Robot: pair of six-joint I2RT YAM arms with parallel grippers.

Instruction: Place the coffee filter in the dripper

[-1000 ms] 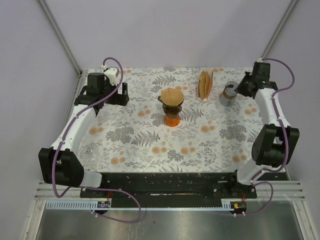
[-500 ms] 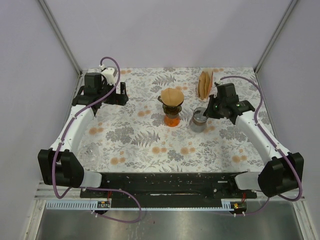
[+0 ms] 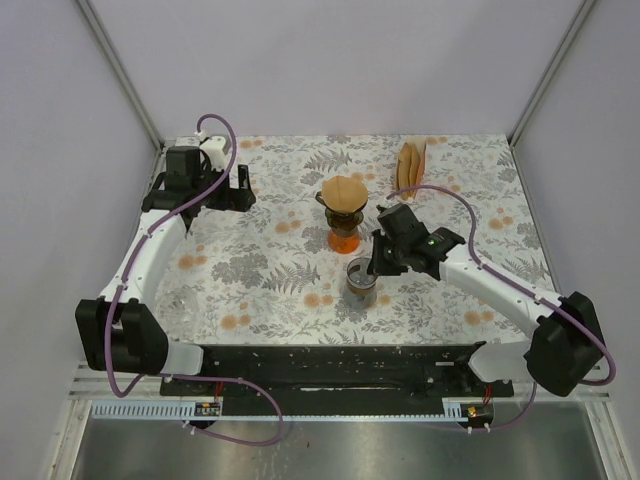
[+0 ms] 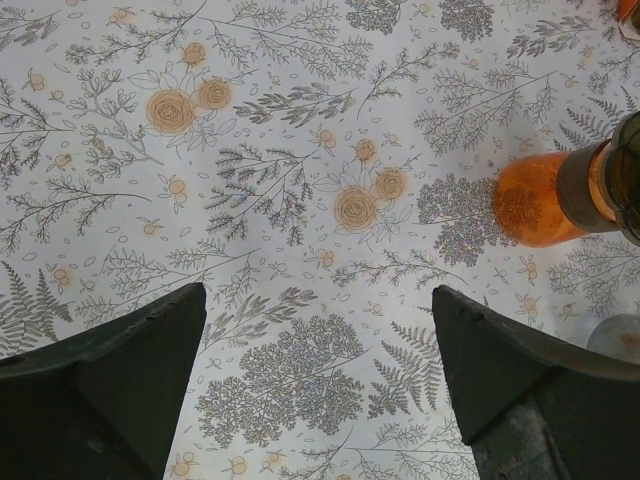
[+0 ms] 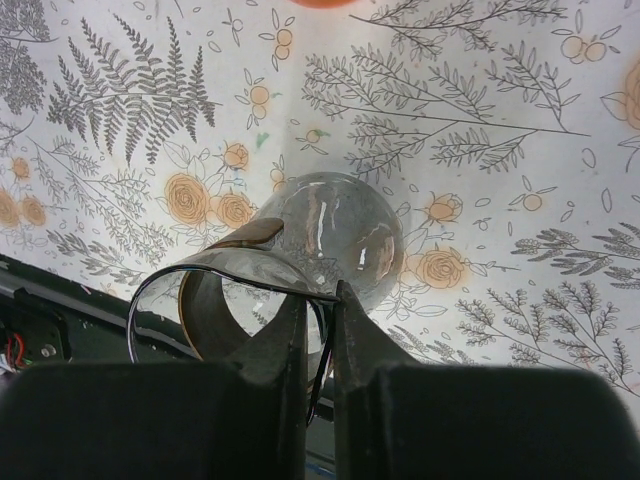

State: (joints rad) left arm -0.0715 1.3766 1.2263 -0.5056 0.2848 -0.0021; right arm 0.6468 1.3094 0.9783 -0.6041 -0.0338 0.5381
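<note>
Across the flowered worktop [image 3: 260, 290], from overhead, the left end effector [image 3: 247, 188] hung at upper left, fingers wide apart and empty. Just below centre, the right end effector [image 5: 320, 310] was clamped on the rim of a glass carafe [image 5: 330, 235]. At centre, the dripper [image 3: 344, 212] already carried a brown coffee filter [image 3: 345, 192] in its cone, but the task was still under way. Spare filters [image 3: 410, 168] stood at upper right.
</note>
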